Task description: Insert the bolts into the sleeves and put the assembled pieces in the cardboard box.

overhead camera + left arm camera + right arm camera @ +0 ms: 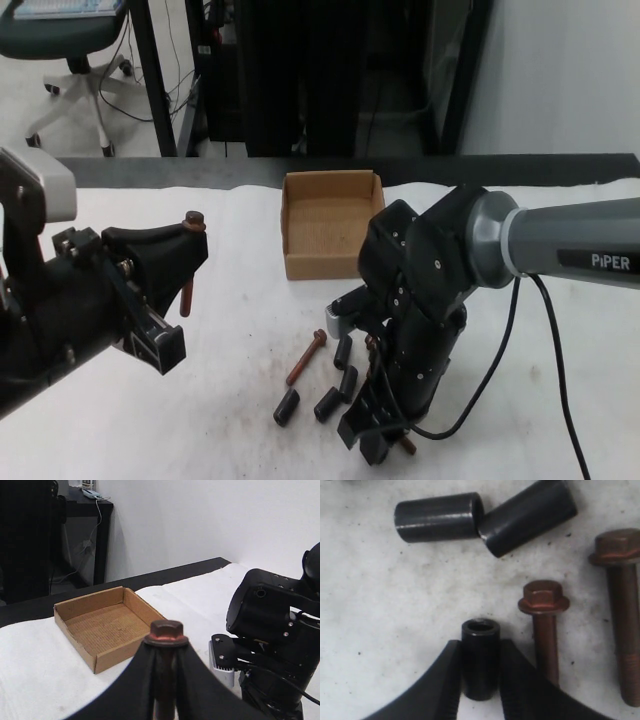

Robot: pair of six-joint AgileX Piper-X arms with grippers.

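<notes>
While white cloth (230, 430) covers bench (520, 165) | left end effector (165, 649) clamps bolt (166, 630) | right end effector (480, 647) clamps sleeve (480, 667)

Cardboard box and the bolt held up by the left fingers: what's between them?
Only bare white cloth separates bolt from cardboard box, seen in the high view.

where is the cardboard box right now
In the high view the cardboard box sits on the white cloth at its far middle, just beyond the loose bolt and sleeves.
</notes>
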